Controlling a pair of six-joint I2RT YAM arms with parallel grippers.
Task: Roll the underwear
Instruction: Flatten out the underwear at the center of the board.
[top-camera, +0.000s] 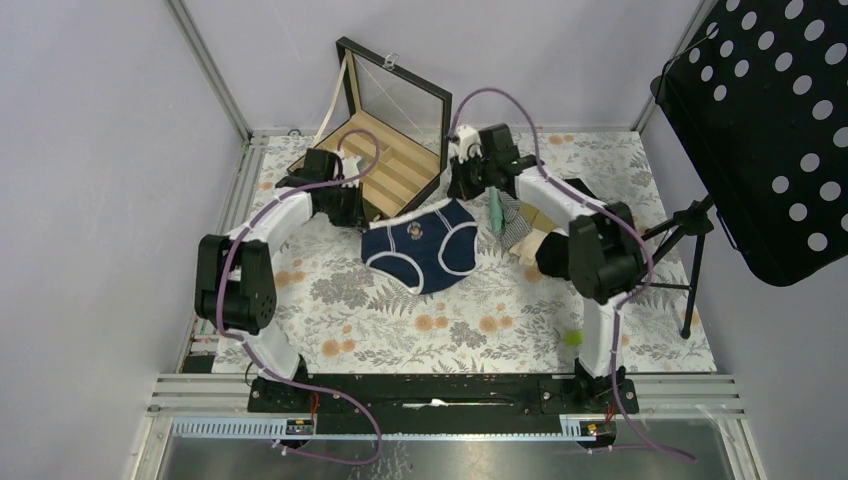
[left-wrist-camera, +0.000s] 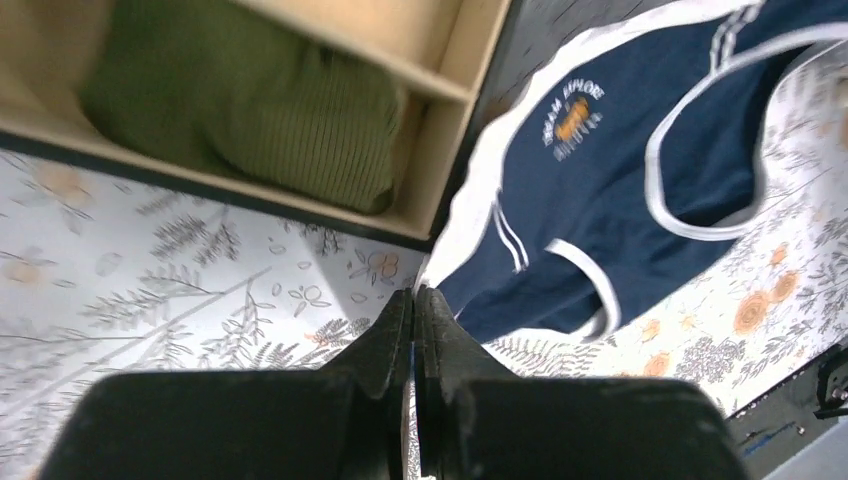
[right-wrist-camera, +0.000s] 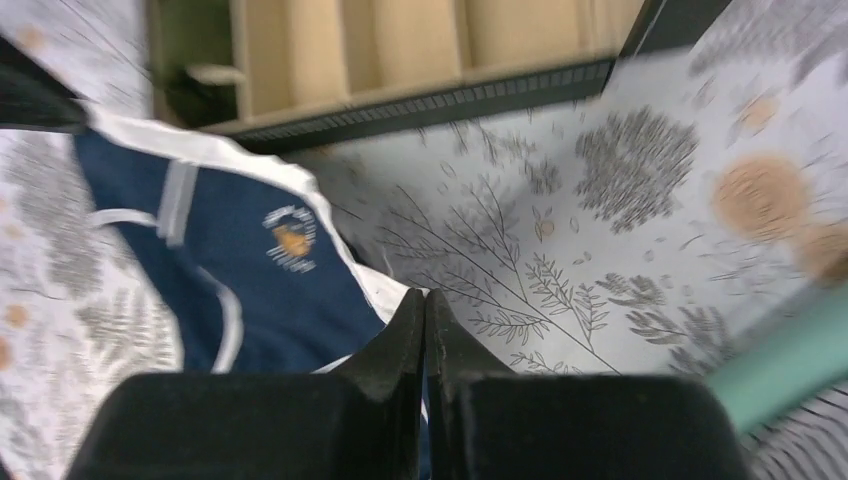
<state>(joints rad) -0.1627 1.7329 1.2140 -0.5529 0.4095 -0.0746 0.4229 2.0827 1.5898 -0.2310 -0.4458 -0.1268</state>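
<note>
Underwear is clamped at its waistband corners by the left gripper and right gripper; rolling it over is called for next

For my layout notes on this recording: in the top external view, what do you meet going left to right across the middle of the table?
From the left: left arm → the underwear → small pile of clothes → black perforated panel on its stand.
</note>
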